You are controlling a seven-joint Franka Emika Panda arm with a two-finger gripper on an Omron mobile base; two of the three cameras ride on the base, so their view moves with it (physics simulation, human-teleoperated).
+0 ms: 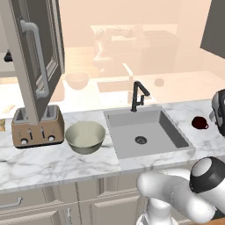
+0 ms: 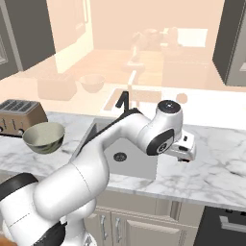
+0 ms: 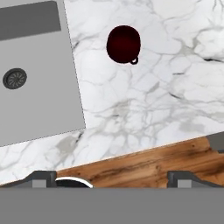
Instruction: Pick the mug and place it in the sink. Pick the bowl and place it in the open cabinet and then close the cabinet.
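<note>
My claw (image 3: 112,181) hangs wide open and empty over the counter's (image 3: 144,109) front edge. The dark red mug (image 3: 124,43) stands ahead of it, just beside the sink (image 3: 39,87). I'd centre over the mug, then descend straddling its wall, clear of the handle.

Cream bowl (image 1: 85,137) between toaster (image 1: 37,127) and sink (image 1: 147,132), dark red mug (image 1: 200,123) right of sink, cabinet (image 1: 36,57) door open

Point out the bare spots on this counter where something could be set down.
Bare marble lies in front of the sink, between the bowl and the sink's left rim, and right of the sink around the mug. The sink itself holds nothing. It is crowded at the left, where the toaster and bowl nearly touch.
</note>
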